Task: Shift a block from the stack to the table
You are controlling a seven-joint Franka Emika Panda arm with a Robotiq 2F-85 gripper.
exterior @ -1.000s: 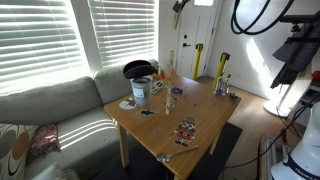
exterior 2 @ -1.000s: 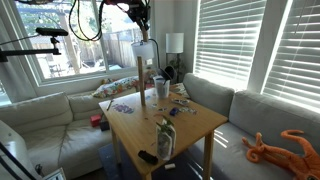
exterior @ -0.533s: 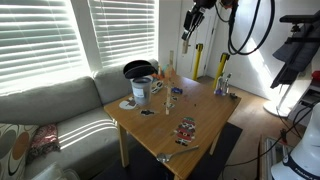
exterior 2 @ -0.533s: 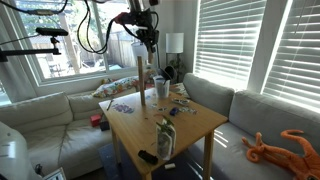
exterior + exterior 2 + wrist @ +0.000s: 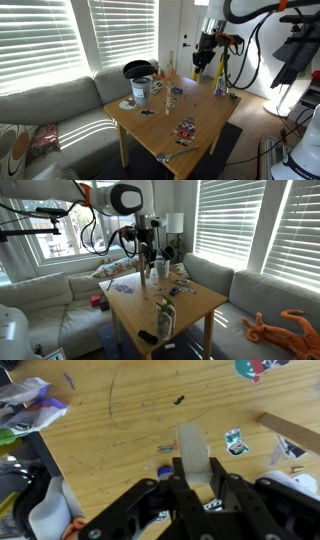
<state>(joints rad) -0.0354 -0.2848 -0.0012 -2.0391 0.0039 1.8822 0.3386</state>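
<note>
My gripper is shut on a pale rectangular block and holds it upright well above the light-brown wooden table. In both exterior views the gripper hangs over the table's far part. The thin wooden stack stands beside the gripper and also shows in an exterior view. A wooden bar at the right edge of the wrist view may be that stack.
A black pot, a white can, small cards and stickers and a bottle sit on the table. A grey-green sofa runs round two sides. A yellow stand is behind the table.
The arm has come down from high above the stack to well above the tabletop, carrying the block with it. The stack looks as tall as before.
</note>
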